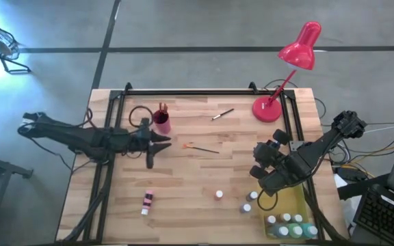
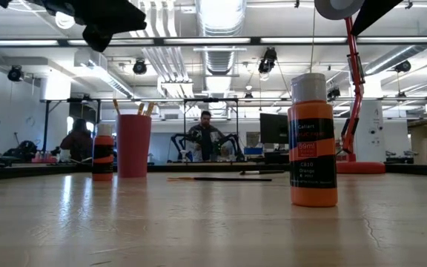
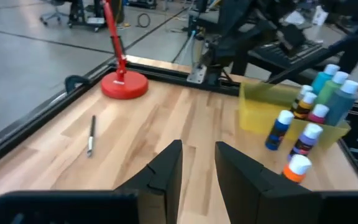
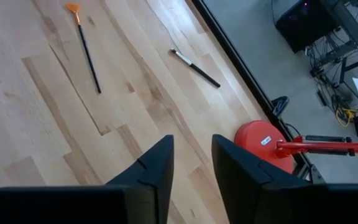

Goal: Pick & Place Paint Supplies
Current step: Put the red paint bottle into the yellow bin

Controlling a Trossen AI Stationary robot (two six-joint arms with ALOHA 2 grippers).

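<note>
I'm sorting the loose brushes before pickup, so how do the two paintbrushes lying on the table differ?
The orange-tipped brush is the longer one, with bright orange bristles, while the other brush is shorter with a pale, silvery end. In the high view the orange-tipped brush lies near the table's middle, by the left gripper; the shorter brush lies closer to the red lamp. Both have dark handles, lie flat on bare wood, and neither is held.

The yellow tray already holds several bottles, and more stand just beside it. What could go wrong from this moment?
1. The yellow tray is crowded at one end, so adding a bottle could topple the capped bottles inside.
2. The right gripper, empty with a narrow gap between its fingers, hangs near the red lamp; a swing might clip it.
3. The loose bottles beside the tray could be knocked over by the right arm.
</note>
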